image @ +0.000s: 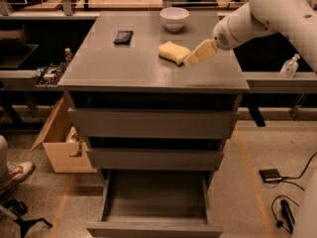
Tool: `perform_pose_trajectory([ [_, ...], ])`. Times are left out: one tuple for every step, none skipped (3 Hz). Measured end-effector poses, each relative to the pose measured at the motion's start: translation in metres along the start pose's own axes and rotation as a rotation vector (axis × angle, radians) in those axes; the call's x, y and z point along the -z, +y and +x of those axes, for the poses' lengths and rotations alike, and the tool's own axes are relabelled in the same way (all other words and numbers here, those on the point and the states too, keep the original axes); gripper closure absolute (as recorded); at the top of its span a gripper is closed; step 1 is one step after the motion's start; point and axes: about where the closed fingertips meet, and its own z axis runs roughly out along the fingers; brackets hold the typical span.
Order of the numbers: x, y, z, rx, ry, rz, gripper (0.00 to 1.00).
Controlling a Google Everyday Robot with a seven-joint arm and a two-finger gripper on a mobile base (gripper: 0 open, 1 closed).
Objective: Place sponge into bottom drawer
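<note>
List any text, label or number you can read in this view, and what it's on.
None readable.
The small black item on the cabinet top, the clear bottle at the right and the cardboard box show no legible marks.
The gripper, just right of the sponge, bears none either.
</note>
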Motion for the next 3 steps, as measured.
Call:
perform_pose_trajectory([
  [-0.033, -0.012, 0.007, -0.057, -0.016, -0.014, 0.0],
  [-0.055, -0.014, 0.004, -0.085, -0.033, -0.04, 0.0],
  [-0.065, -0.002, -0.01, -0.075, -0.052, -0.081, 0.0],
])
